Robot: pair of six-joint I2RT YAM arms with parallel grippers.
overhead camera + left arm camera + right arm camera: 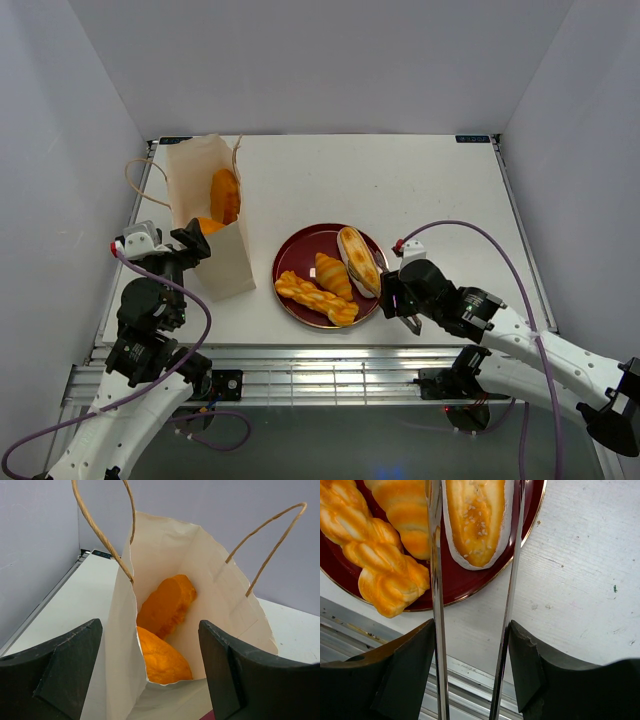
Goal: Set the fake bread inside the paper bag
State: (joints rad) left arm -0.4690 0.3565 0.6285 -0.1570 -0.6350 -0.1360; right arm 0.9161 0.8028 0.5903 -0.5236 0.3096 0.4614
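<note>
The paper bag [205, 175] stands open at the left, with two orange breads [225, 195] inside; the left wrist view shows them [167, 605] in the bag [165, 545]. My left gripper [195, 240] is open, its fingers [70, 660] on either side of the bag's near corner. A braid [315, 297], a croissant [332, 275] and a cream-striped loaf [358, 260] lie on the dark red plate [285, 262]. My right gripper [400, 295] is shut on metal tongs [434, 555], whose two blades flank the loaf [475, 520].
The plate's rim [455, 587] lies close to the table's near edge, with the metal rail [470, 680] just below my right gripper [472, 660]. The bag's string handles [100, 530] stand up over its mouth. White walls enclose the table.
</note>
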